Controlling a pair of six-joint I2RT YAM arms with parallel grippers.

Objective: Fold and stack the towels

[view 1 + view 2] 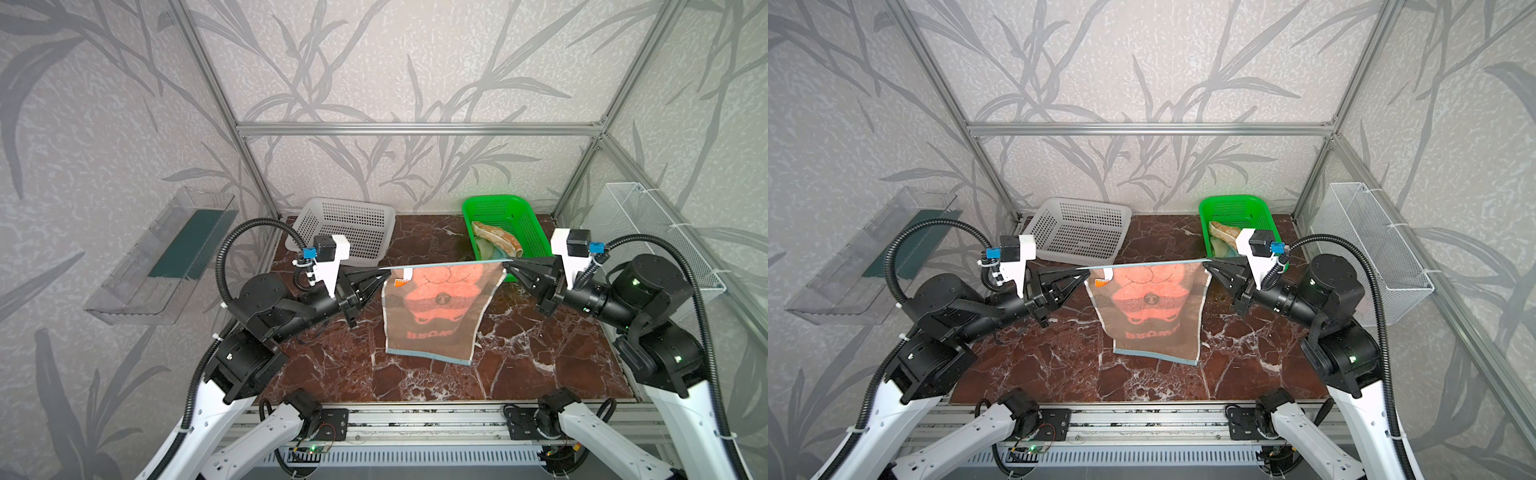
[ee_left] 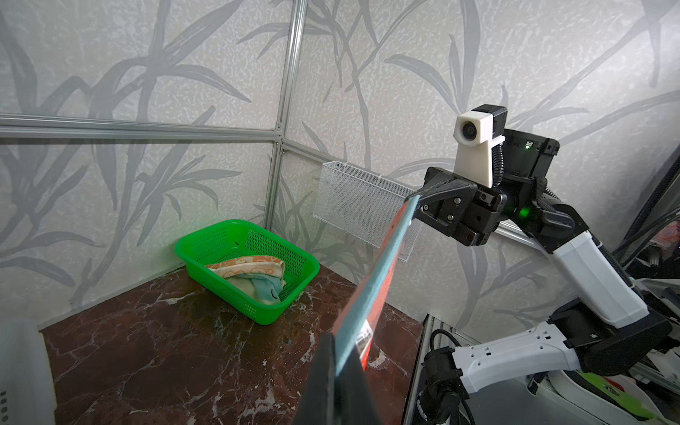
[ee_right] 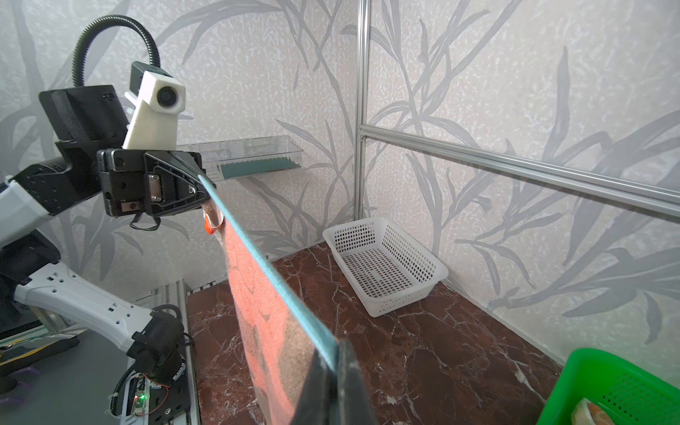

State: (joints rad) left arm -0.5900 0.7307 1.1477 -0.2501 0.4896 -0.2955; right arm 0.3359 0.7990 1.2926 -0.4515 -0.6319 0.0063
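Towel point(image 1: 432, 307) corners are sitting pinched in your closed left gripper point(image 1: 386, 272) and right gripper point(image 1: 508, 262); if you are pulling the taut edge harder, one corner could slip.

"BROWN" (blurred) on pink towel point(image 1: 1148, 311)

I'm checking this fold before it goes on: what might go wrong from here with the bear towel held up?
The left gripper and right gripper pinch only the top corners of the bear towel at their tips; a slip would drop one side.
Its lower edge hangs slightly skewed, so laying it down may crease it.
The right gripper is held high, well clear of the green basket.
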